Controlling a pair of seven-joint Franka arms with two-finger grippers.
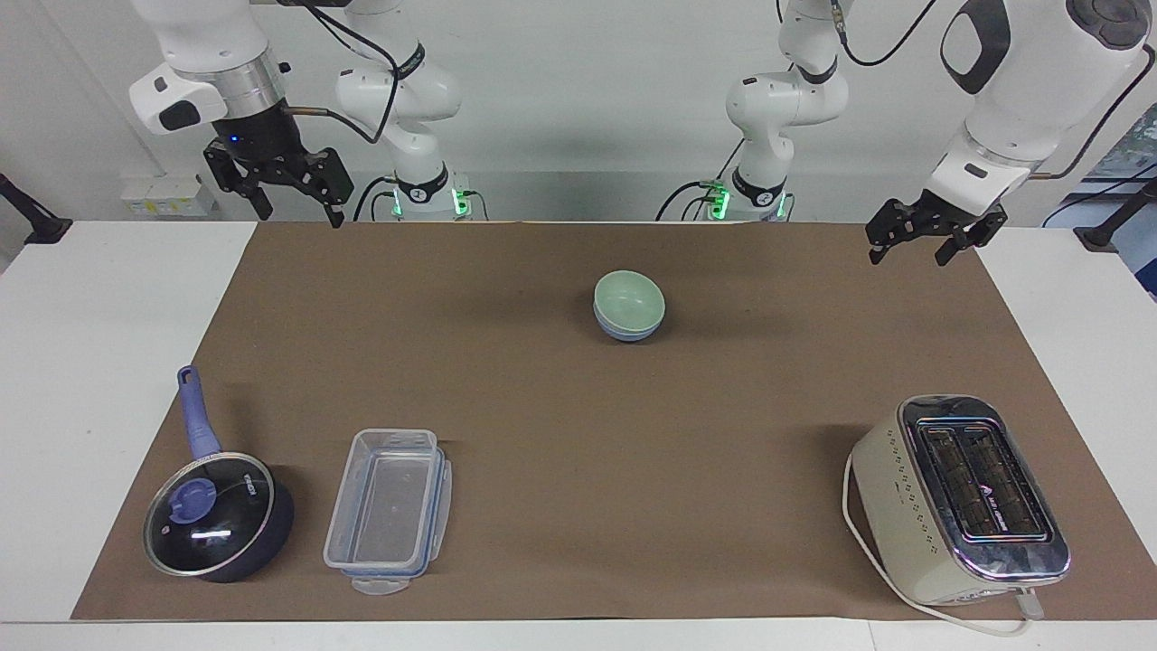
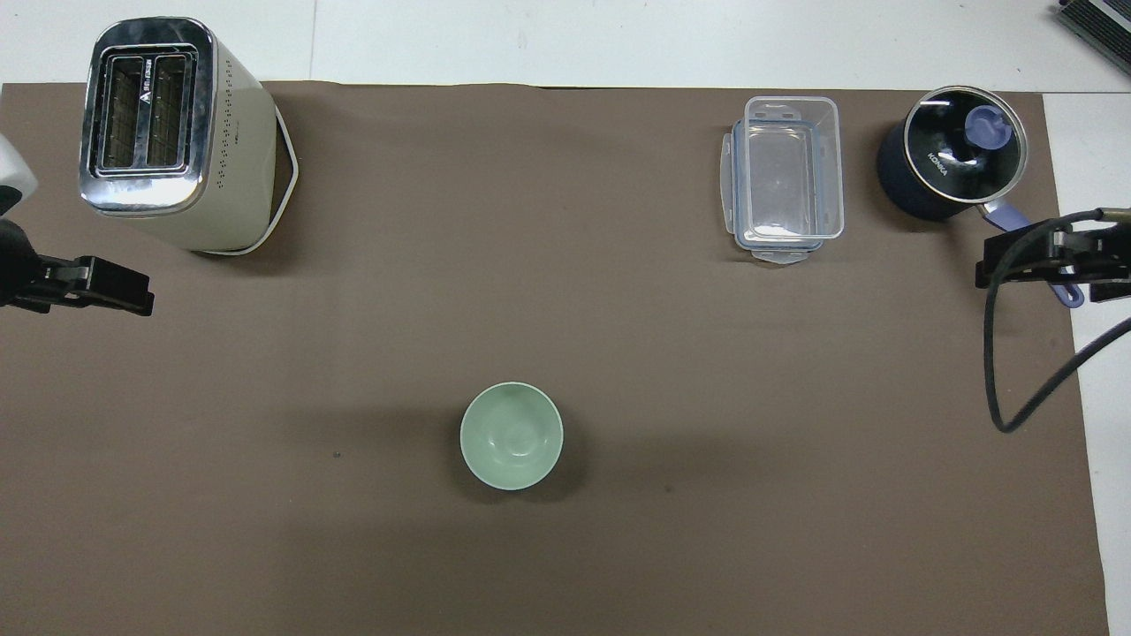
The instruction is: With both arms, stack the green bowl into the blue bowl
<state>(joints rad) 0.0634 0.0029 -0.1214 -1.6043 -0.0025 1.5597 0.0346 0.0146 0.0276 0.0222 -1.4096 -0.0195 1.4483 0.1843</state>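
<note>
Two white jointed robot arms hang clear of a brown paper mat (image 1: 578, 506) while their work sits finished at its middle: the small round pale mint-green plastic bowl (image 1: 629, 301) is nested upright inside the matching light periwinkle-blue bowl (image 1: 625, 331), of which only a thin band shows beneath the green rim in the facing view and nothing at all from overhead. The stacked pair rests on the half of the mat nearer the robots, about midway between the two ends of the table. The stacking step looks complete; what seems left is only for the arms to settle at rest, with no further handling called for. The right gripper (image 1: 291, 206) hovers over the mat's edge at the right arm's end, fingers spread and empty. The left gripper (image 1: 913, 242) hovers over the mat's edge at the left arm's end, likewise spread and holding nothing. Farther from the robots stand a cream-and-chrome two-slot toaster (image 1: 960, 500), a clear rectangular plastic food box (image 1: 389, 511) and a dark glass-lidded saucepan with a blue handle (image 1: 217, 514), all well apart from the bowls.
</note>
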